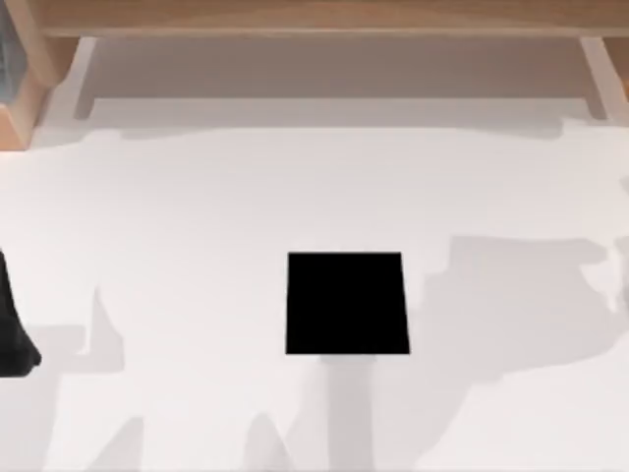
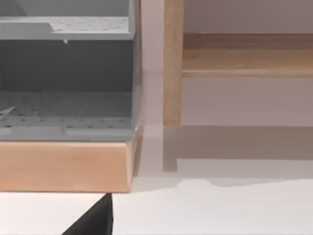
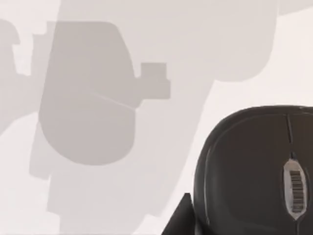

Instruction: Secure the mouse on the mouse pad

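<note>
Mouse (image 3: pixel 254 171) on white table (image 1: pixel 197 216); mouse pad (image 1: pixel 346 303) bare; no readable writing; claw states untellable.

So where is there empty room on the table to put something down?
The mouse pad is bare on top. White table lies open between the pad and the wooden shelf, and on the pad's left. The mouse sits on white table under the right wrist camera.

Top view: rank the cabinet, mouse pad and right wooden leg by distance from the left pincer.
From the left pincer at the left edge:
1. cabinet, far-left corner.
2. mouse pad, centre.
3. right wooden leg, far-right corner.
</note>
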Robot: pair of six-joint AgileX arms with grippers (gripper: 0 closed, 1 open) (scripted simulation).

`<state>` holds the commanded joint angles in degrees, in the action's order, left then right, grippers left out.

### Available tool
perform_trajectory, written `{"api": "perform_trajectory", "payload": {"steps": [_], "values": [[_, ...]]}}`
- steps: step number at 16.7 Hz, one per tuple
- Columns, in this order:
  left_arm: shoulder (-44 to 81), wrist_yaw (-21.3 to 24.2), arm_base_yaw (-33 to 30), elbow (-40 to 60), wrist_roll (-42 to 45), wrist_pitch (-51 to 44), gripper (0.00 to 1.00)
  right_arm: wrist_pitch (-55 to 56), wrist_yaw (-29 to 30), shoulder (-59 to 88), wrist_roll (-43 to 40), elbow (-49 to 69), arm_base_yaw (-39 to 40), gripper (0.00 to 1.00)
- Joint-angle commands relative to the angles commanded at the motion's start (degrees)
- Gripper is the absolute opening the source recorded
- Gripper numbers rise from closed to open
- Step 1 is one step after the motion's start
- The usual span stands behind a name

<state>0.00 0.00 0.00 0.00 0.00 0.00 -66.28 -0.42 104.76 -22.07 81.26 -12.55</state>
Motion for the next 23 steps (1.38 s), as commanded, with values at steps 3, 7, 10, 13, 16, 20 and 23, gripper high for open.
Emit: {"api": "perform_trajectory", "payload": {"steps": [3, 7, 10, 13, 16, 20, 23], "values": [[0.0, 0.0, 0.0, 0.0, 0.0, 0.0, 1.00, -2.1, 0.1, 7.1, 13.9, 8.0, 11.0, 0.00], [0.0, 0.0, 0.0, 0.0, 0.0, 0.0, 1.00, -4.5, 0.1, 16.7, 35.9, 19.0, 27.8, 0.00], [0.0, 0.0, 0.0, 0.0, 0.0, 0.0, 1.00, -5.5, 0.2, 22.2, 50.5, 26.3, 39.6, 0.00], [0.0, 0.0, 0.0, 0.0, 0.0, 0.0, 1.00, -5.7, 0.6, 25.8, 60.0, 31.7, 48.5, 0.00], [0.0, 0.0, 0.0, 0.0, 0.0, 0.0, 1.00, -5.6, 1.0, 27.2, 64.0, 34.1, 52.4, 0.00], [0.0, 0.0, 0.0, 0.0, 0.0, 0.0, 1.00, -5.5, 0.8, 27.0, 64.2, 34.0, 52.4, 0.00], [0.0, 0.0, 0.0, 0.0, 0.0, 0.0, 1.00, -5.1, 0.5, 26.9, 64.3, 33.5, 52.6, 0.00]]}}
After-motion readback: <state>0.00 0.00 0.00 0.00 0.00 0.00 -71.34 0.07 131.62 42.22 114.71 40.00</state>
